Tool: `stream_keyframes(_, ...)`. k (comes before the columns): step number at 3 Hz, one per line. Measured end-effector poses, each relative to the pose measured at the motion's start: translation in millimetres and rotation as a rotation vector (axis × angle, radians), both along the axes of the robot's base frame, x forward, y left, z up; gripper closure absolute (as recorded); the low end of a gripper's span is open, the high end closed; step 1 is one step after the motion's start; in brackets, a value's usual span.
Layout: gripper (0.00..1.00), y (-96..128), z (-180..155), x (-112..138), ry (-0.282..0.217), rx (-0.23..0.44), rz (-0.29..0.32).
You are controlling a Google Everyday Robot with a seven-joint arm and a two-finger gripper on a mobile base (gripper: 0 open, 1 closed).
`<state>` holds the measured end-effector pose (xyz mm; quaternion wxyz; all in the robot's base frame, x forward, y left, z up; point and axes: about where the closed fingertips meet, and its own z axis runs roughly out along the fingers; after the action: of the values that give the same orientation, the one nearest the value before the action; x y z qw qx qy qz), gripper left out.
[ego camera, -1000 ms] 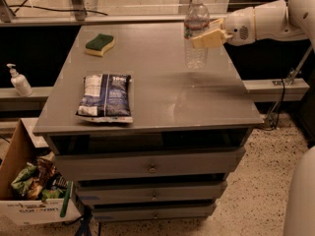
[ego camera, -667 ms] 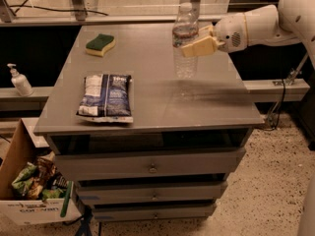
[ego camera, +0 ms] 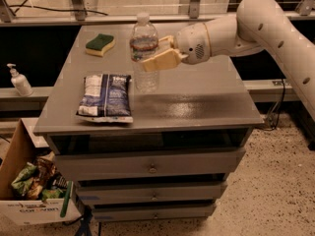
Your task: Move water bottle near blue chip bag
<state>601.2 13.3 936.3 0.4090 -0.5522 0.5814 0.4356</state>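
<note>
1. My gripper (ego camera: 151, 59), on the end of my white arm (ego camera: 256, 21), is clamped across the middle of the tall clear ribbed plastic water bottle (ego camera: 144, 77), with one cream finger showing in front of it.
2. Over the last second I have carried the water bottle leftward across the flat grey cabinet top (ego camera: 206, 100), from out near its right rear part to about the middle. It sits about as high as it did.
3. That puts it just beside the upper right corner of the flat, crinkly, dark blue chip bag with white lettering (ego camera: 106, 97), which has not shifted. I judge the carrying part of the task nearly done; what remains is to set the bottle down and let go.
4. The bottle stands upright. Its base is at or just above the cabinet top, and I cannot tell whether it touches.
5. The bottle has a white cap (ego camera: 142, 17), a pale label band with red around the shoulder, and a see-through lower body below my grip.
6. The green and yellow sponge (ego camera: 100, 44) lies at the rear left of the top, well apart from the bottle and unmoved.
</note>
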Motion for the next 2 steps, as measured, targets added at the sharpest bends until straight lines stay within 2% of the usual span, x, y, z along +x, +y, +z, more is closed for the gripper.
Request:
stream_keyframes(1, 1.00, 46, 4, -23, -0.033, 0.026, 0.089)
stream_keyframes(2, 1.00, 70, -6, -30, -0.075, 0.020, 0.128)
